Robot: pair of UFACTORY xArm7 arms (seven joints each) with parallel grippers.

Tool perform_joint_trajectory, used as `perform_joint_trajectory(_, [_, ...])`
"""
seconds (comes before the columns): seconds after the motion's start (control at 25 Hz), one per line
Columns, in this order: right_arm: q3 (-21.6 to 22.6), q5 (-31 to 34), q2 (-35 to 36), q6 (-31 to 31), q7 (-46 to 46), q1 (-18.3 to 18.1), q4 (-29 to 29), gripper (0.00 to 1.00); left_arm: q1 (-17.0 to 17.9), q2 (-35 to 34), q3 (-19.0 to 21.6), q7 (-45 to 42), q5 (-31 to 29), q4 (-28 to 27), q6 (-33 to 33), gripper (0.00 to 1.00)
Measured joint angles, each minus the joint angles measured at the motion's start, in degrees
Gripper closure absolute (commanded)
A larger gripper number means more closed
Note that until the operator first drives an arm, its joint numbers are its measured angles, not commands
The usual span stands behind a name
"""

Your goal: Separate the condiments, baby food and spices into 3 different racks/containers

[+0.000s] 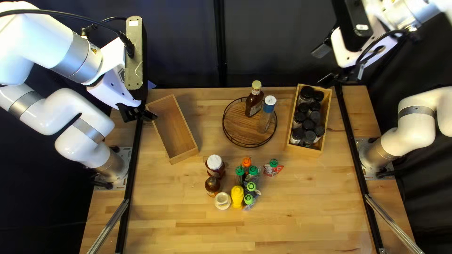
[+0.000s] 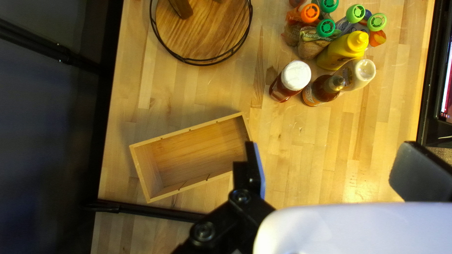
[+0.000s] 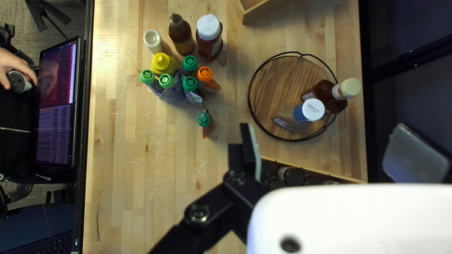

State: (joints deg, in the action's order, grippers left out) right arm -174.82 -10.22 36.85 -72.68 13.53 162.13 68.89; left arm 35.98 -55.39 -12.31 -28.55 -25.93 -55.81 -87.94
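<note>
Wooden tabletop holds a white-lidded jar ahead of left fingers.

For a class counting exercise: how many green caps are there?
5: two dark green caps and two lighter green caps clustered beside the yellow bottle, and one on the pouch set apart.

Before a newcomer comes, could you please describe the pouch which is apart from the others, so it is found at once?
In the top left view, find the round wooden tray with a black wire rim. Below it, right of the crowded pouches, is a small red-and-white pouch with a green cap. Its neighbours crowd together by the yellow bottle; this one stands clear.
</note>
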Motion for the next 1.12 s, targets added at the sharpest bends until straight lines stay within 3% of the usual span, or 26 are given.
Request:
perform_joint_trajectory(0.56, [0.00,0.00,0.01,0.00,0.00,0.00,-0.01,0.00,0.00,0.01,-0.01,-0.04,0.02,0.00,0.04,0.00])
perform_joint_trajectory(0.76, [0.00,0.00,0.01,0.00,0.00,0.00,-0.01,0.00,0.45,2.98,-0.31,-2.26,0.47,-0.44,4.05,0.00])
perform_joint_trajectory(1.12, [0.00,0.00,0.01,0.00,0.00,0.00,-0.01,0.00,7.20,15.92,-7.28,3.87,5.93,-2.73,11.80,0.00])
